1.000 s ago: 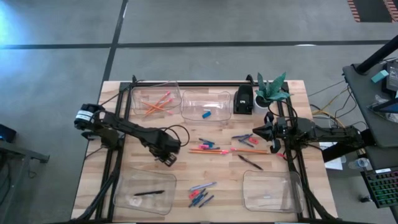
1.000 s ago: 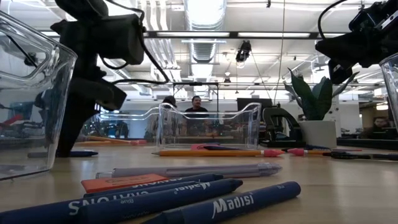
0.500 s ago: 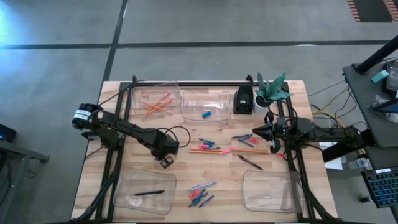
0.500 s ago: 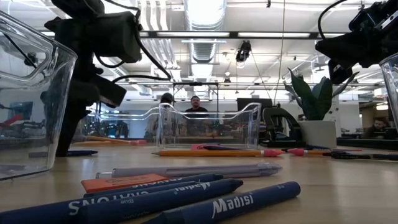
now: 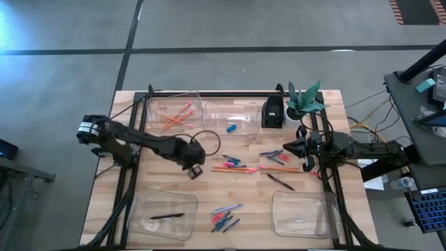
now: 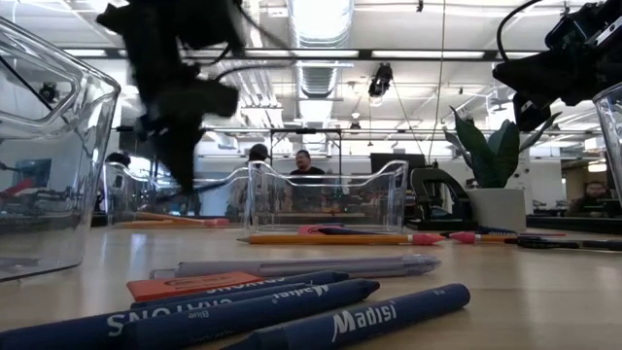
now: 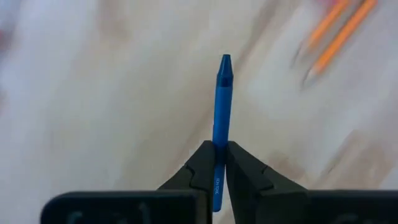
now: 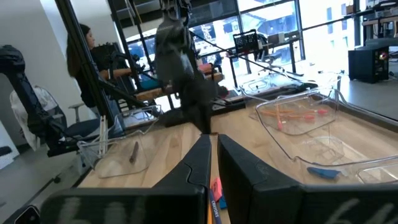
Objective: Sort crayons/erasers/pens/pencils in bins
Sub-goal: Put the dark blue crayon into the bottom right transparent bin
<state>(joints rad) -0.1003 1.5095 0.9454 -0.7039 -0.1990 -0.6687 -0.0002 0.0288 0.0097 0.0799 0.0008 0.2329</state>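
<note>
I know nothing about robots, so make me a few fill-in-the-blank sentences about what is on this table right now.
1. The left gripper is shut on a ____ crayon.
2. The bin at the far left corner holds orange ____.
3. The near left bin holds one black ____.
4. The right gripper waits beside a potted ____.

Missing words: blue; pencils; pen; plant

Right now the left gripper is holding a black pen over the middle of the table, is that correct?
Not quite: the left gripper is shut on a blue crayon, not a black pen, as the left wrist view shows. It is indeed over the middle of the table.
</note>
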